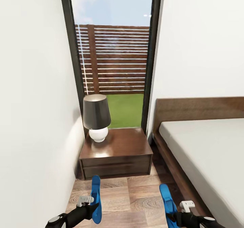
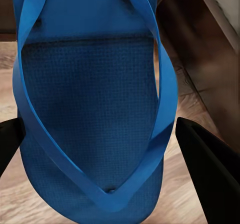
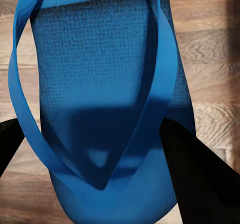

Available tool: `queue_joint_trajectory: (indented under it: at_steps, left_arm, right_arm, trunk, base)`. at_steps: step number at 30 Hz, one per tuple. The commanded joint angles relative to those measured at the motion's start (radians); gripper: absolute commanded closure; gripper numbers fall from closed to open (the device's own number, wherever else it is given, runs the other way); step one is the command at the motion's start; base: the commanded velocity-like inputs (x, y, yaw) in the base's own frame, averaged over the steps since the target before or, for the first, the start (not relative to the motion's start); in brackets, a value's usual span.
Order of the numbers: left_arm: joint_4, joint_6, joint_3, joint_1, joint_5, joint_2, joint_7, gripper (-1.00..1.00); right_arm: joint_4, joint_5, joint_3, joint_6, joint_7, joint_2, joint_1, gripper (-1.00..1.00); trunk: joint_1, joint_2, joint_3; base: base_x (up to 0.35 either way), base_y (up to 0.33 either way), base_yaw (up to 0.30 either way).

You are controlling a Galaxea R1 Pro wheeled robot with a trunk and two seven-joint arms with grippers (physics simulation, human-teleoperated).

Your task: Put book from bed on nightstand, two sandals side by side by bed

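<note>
Two bright blue sandals are held over the wood floor in front of the nightstand (image 1: 125,144). My left gripper (image 1: 90,210) is shut on the left sandal (image 1: 96,197), whose sole and straps sit between the black fingers (image 2: 205,169) in the left wrist view. My right gripper (image 1: 177,217) is shut on the right sandal (image 1: 167,199), and that sandal (image 3: 100,84) lies between its fingers (image 3: 200,179) in the right wrist view. The bed (image 1: 210,143), with a bare pale mattress, runs along the right. The book is out of view.
A lamp (image 1: 96,117) with a dark shade and white base stands on the nightstand's left half. A white wall (image 1: 34,119) closes the left side. A tall dark-framed window (image 1: 115,61) rises behind the nightstand. Wood floor (image 1: 132,197) lies between the wall and the bed frame.
</note>
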Motion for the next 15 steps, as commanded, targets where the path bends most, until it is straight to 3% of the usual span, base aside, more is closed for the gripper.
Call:
queue_joint_trajectory:
  at_steps: [1,15]
  left_arm:
    - [0.000,0.001,0.006,-0.001,-0.004,-0.001,-0.006,1.00]
    - [0.000,0.001,0.006,-0.001,-0.005,-0.001,-0.006,1.00]
  right_arm:
    - [0.001,-0.009,0.009,-0.003,0.002,0.000,-0.001,1.00]
    - [0.001,-0.008,0.009,-0.004,0.000,0.000,-0.001,1.00]
  trunk:
    - [-0.004,0.007,0.002]
    - [-0.058,0.105,0.046]
  base:
    - [0.000,0.000,0.000]
    - [0.000,0.000,0.000]
